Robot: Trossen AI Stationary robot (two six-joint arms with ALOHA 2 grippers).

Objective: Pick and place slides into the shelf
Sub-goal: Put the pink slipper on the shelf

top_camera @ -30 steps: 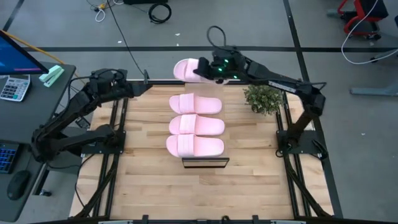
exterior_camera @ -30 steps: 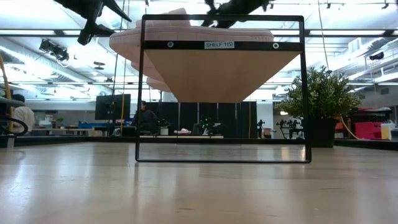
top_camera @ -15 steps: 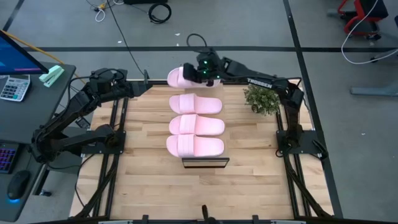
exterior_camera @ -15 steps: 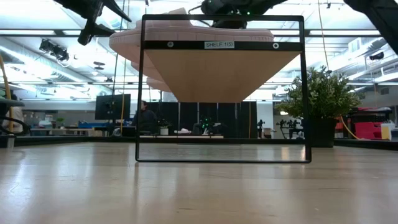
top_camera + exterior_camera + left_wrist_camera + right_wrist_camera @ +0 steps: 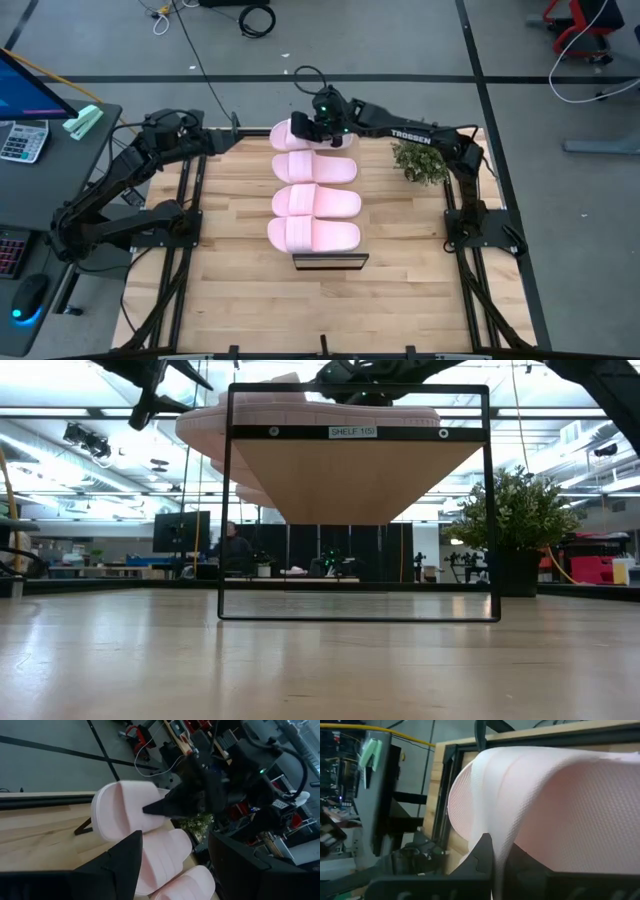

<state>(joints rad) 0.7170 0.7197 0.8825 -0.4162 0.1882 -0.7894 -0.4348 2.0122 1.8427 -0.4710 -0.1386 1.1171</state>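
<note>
1. Since a second ago the right gripper [image 5: 318,127] has carried the fourth slide [image 5: 296,133] from beyond the far edge of the table [image 5: 230,300] in over that edge, so that it now sits in line with the other three.
2. The right gripper is clenched on the fourth slide: the right wrist view shows the pink foam [image 5: 555,805] pinched between its dark fingers [image 5: 482,857], and the left wrist view shows those fingers [image 5: 165,807] at the slide's [image 5: 125,810] strap.
3. In the high view the carried slide lies at the far end of the shelf [image 5: 330,262], just beside the second slide [image 5: 314,168]; whether it rests on the panel or is still lifted cannot be told.
4. The three other slides lie in a row along the shelf toward the near edge of the table: the second, the third slide [image 5: 316,201] and the nearest slide [image 5: 312,235], each touching or nearly touching its neighbour.
5. The low view looks under the shelf's black frame [image 5: 225,510], with the pale panel [image 5: 350,480] above and pink soles [image 5: 210,425] on top.
6. The left gripper [image 5: 232,140] waits at the table's far left corner with its jaws spread, holding nothing; its fingers [image 5: 125,860] stand apart in its own wrist view.
7. A potted plant [image 5: 422,158] stands near the far right corner of the table.
</note>
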